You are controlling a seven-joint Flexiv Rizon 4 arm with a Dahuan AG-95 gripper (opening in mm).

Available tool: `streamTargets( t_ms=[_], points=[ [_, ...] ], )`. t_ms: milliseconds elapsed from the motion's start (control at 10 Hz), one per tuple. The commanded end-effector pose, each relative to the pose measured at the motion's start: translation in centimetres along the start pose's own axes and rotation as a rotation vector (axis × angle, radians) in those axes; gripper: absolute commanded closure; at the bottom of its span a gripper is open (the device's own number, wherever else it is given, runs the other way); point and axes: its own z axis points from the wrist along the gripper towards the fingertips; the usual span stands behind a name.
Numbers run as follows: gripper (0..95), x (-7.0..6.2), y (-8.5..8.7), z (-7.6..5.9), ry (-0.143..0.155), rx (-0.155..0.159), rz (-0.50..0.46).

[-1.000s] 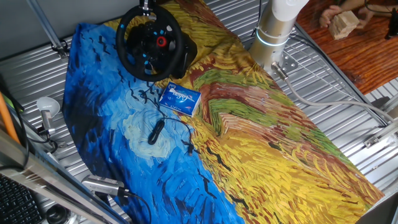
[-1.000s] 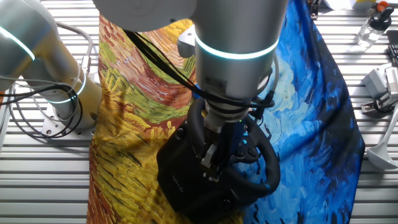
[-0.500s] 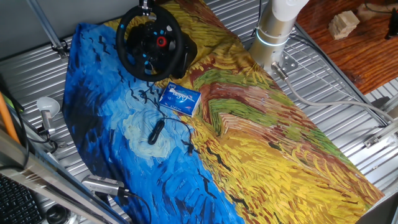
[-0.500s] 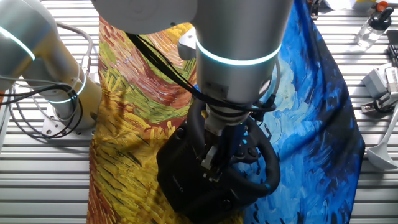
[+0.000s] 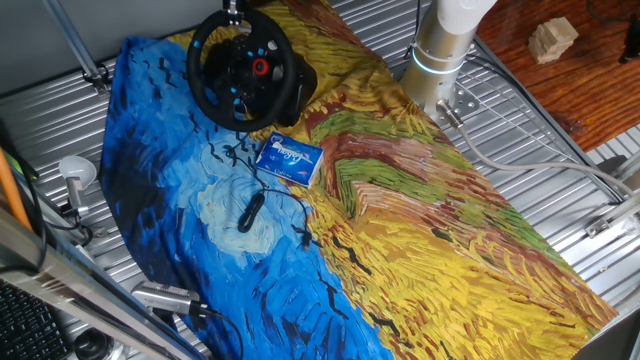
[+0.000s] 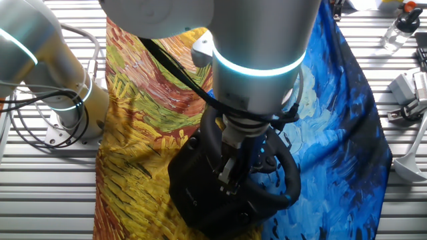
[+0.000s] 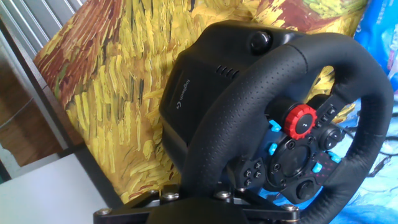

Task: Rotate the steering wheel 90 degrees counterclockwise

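Steering wheel (image 7: 292,93): black perforated rim, red knob, blue buttons.

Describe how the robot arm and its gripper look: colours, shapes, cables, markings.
The arm is built of thick silver-grey cylindrical segments, each joint ringed by a glowing cyan band. Black cables run down alongside it to the wrist. The gripper is small, metallic grey and black; the hand view shows only a black crossbar with silver screws.

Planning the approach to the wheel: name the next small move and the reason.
Probably ease the hand down onto the near rim of the steering wheel. In the hand view the rim lies just ahead of the hand's body and no fingers show around it, so a grip does not look made, and turning needs one.
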Motion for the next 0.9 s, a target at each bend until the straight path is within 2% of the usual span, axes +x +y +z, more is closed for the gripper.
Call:
streamTargets(
  t_ms=[100, 400, 900],
  points=[
    [57.0, 0.0, -0.1, -0.2, -0.003, 0.01, -0.01],
    [57.0, 0.2, 0.2, -0.6, -0.007, 0.041, -0.03],
    [57.0, 0.6, 0.5, -1.3, -0.014, 0.056, -0.025]
  ],
)
